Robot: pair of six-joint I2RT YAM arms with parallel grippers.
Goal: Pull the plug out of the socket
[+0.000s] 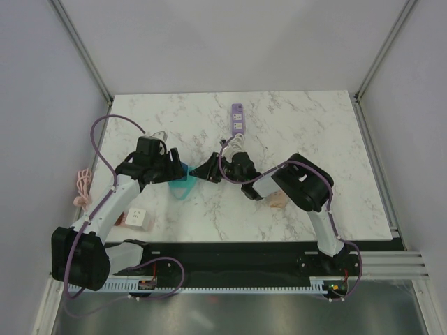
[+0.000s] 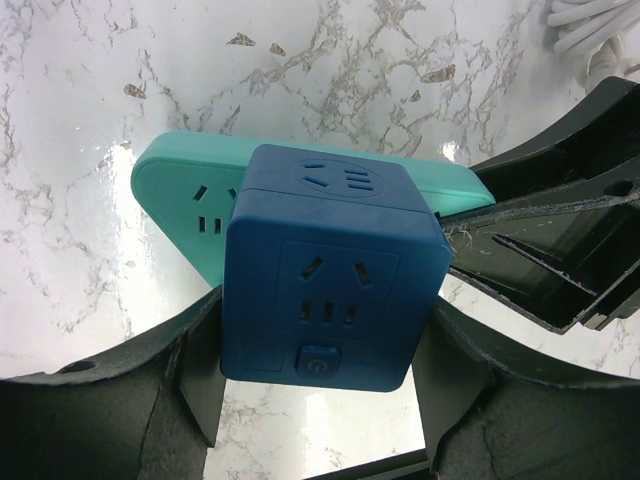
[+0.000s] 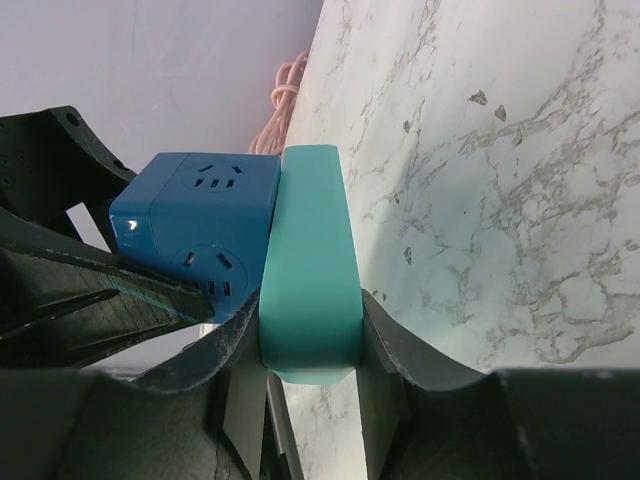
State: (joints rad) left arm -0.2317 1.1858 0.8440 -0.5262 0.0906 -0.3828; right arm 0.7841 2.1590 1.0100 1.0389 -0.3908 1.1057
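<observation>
Left fingers clenched on the blue cube plug, one on each side. Right fingers clamped across the teal socket strip. The plug sits flush against the strip's face held up over the left part of the table, between the arms. Farther back lies a lilac strip, well apart.

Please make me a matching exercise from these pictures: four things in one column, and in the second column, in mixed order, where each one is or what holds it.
Things:
1. blue cube plug
2. teal socket strip
3. purple power strip
4. pink cord

Places:
a. on the far part of the table, unheld
b. gripped by the right pincer
c. at the table's left edge
d. gripped by the left pincer

Pairs: 1-d, 2-b, 3-a, 4-c
</observation>
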